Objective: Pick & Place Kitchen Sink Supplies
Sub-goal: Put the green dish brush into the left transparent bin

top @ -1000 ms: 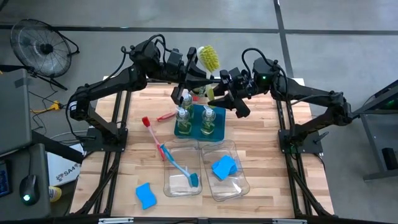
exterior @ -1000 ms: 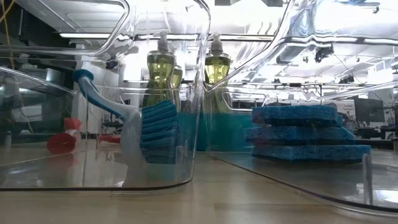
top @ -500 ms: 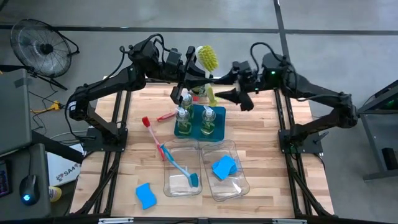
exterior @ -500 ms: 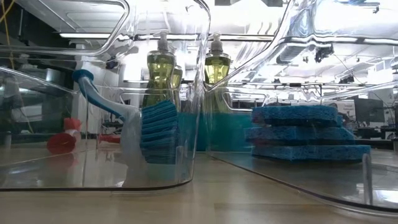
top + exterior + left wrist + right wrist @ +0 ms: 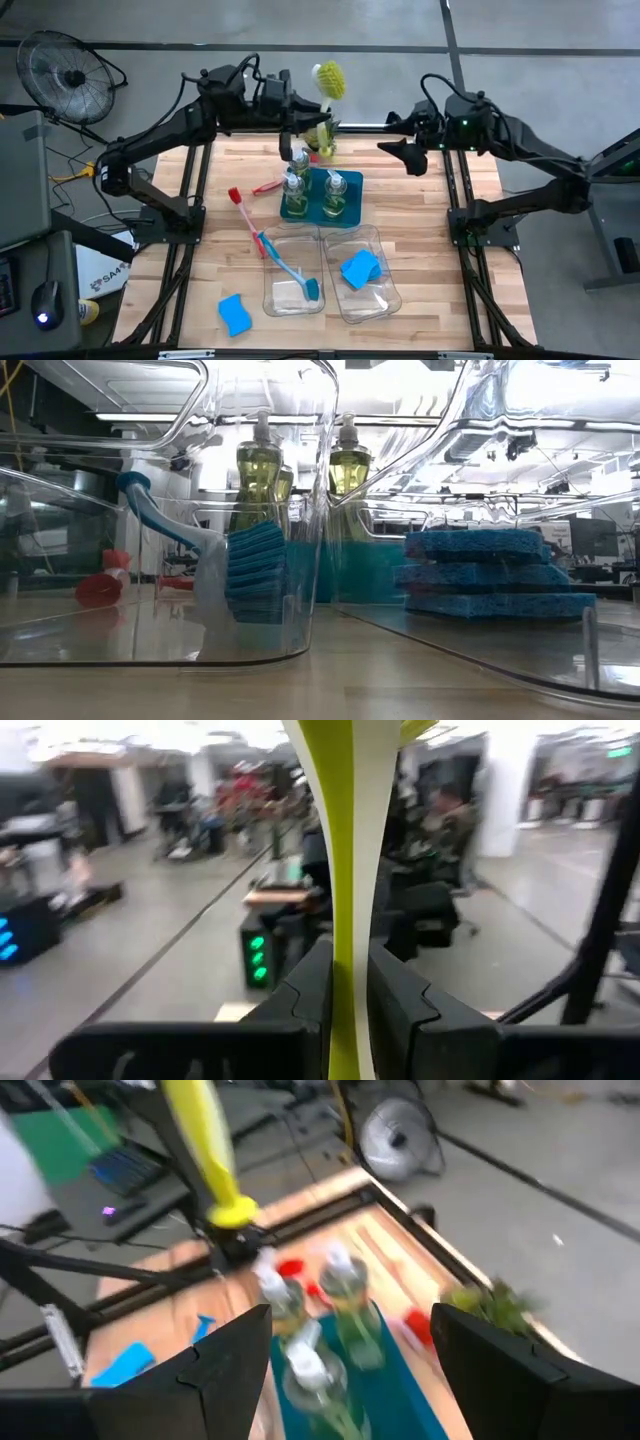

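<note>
The left gripper (image 5: 303,112) is clamped on the yellow-green brush (image 5: 329,88), holding it in the air above the far edge of the table (image 5: 420,235), behind the soap bottles (image 5: 313,186). The right gripper (image 5: 392,149), fingers spread and empty, hangs off to the right. I'd carry the brush high over those bottles before lowering toward the near bin (image 5: 292,270).

Three soap bottles (image 5: 312,190) stand on the tray (image 5: 352,181) at the worktop's (image 5: 420,260) far middle; two bins (image 5: 372,299) sit before it, one holding a stack of sponges, another sponge (image 5: 233,313) to their left.
</note>
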Controlling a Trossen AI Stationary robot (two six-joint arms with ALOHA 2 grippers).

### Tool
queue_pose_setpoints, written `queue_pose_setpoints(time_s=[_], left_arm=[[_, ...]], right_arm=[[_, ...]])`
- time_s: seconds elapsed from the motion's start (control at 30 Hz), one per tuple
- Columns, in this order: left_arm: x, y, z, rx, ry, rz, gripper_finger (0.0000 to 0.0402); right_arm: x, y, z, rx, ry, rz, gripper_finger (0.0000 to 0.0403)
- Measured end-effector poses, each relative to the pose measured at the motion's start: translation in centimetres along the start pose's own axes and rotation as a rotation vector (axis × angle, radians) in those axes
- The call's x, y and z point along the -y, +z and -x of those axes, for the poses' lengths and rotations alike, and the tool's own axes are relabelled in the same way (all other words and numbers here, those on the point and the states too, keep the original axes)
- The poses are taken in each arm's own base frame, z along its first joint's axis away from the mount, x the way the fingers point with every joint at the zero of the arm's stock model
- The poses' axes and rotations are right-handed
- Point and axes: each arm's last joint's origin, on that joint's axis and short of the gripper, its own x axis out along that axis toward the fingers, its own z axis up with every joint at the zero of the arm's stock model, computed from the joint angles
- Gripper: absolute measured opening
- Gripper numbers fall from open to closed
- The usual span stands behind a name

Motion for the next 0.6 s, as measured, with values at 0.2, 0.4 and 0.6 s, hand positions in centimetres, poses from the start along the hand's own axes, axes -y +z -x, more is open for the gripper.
queue_pose_setpoints(time_s=[0.2, 0.4, 0.6], left_arm=[[1.3, -0.2, 1.5, -0.107, 0.134, 0.067, 0.0035], [4.1, -0.9, 2.5, -0.244, 0.128, 0.048, 0.0035], [7.0, -2.0, 3.4, -0.393, 0.117, 0.009, 0.0035]], right_arm=[[0.5, -1.1, 0.6, -0.093, -0.09, -0.05, 0.0268], [0.6, -1.4, 0.7, -0.123, -0.124, -0.048, 0.0268], [0.6, -1.5, 0.7, -0.132, -0.126, -0.047, 0.0268]])
